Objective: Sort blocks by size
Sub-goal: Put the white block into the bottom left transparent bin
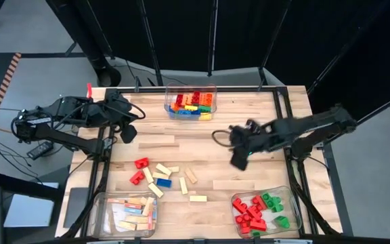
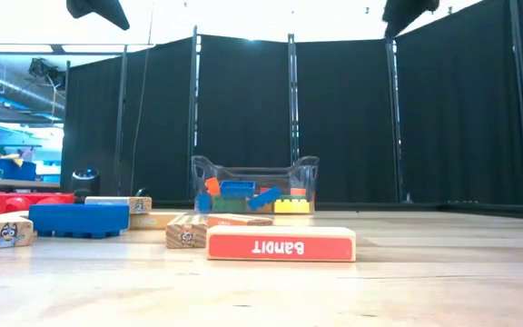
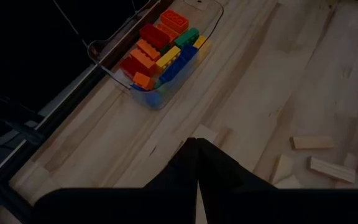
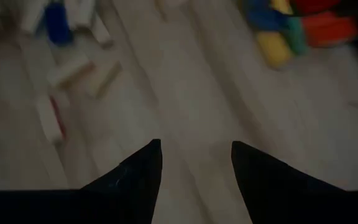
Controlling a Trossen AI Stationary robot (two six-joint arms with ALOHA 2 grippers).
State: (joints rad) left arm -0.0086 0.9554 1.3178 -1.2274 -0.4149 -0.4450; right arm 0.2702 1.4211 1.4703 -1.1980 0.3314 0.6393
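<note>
Loose blocks lie on the wooden table's middle: red and blue studded bricks and several tan wooden bars. My right gripper hangs above the table right of them, near the table's right side, and in its wrist view its fingers stand open with nothing between them. My left gripper waits shut above the far left of the table, its fingers together and holding nothing.
A clear bin of mixed coloured bricks stands at the far middle. A clear bin of tan bars sits at the near left, and a clear bin of red and green bricks at the near right. Bare wood lies between them.
</note>
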